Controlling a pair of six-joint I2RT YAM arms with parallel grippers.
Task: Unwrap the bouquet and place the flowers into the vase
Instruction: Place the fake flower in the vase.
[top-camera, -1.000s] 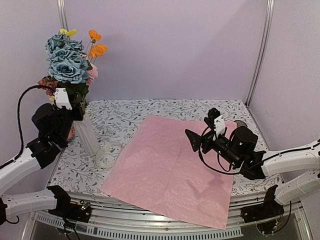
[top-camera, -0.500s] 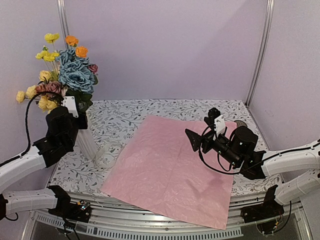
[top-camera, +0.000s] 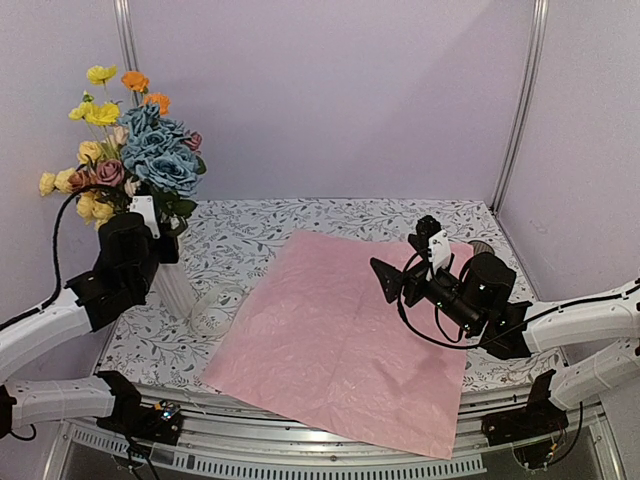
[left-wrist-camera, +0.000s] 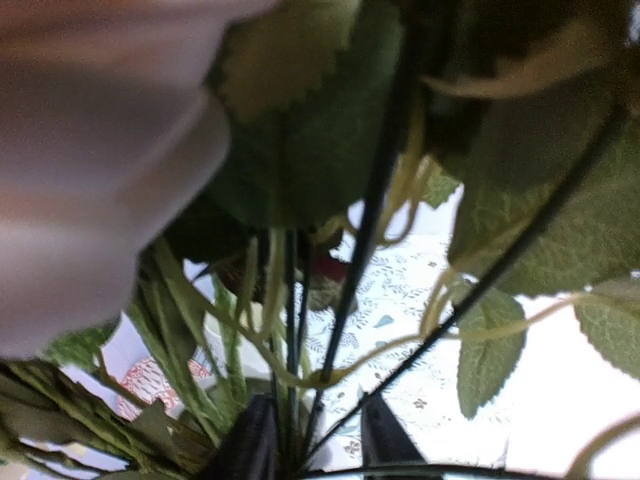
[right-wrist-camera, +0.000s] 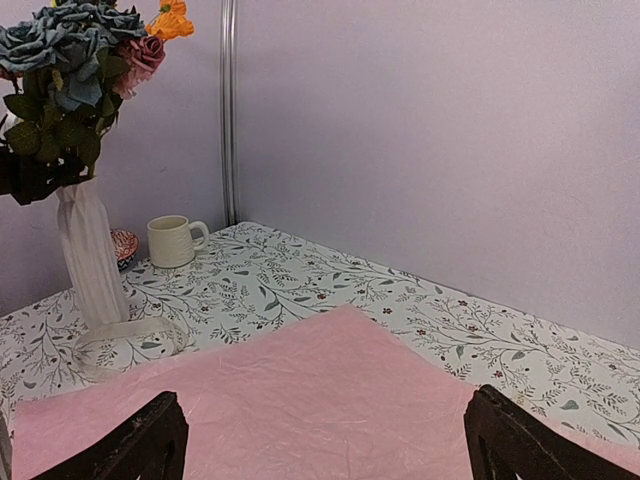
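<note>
Seen from overhead, the flowers (top-camera: 150, 150) stand in the tall white ridged vase (top-camera: 176, 288) at 9 o'clock on the patterned bench (top-camera: 250, 235). Blue roses mass in the middle, yellow and orange poppies rise above, and cream and mauve blooms sit to the left. The pink wrapping paper (top-camera: 340, 340) lies spread flat at the centre. Only the left wrist view shows how the left claw (left-wrist-camera: 318, 445) stands: its 2 fingers are parted around the green stems, released, with bench showing between them. Only the right wrist view shows a cream mug (right-wrist-camera: 172, 241) beyond the vase. It also shows the cream ribbon (right-wrist-camera: 125, 340) looped at the vase's foot, and the right claw (right-wrist-camera: 325, 440) spread wide above the paper, grasping nothing.
</note>
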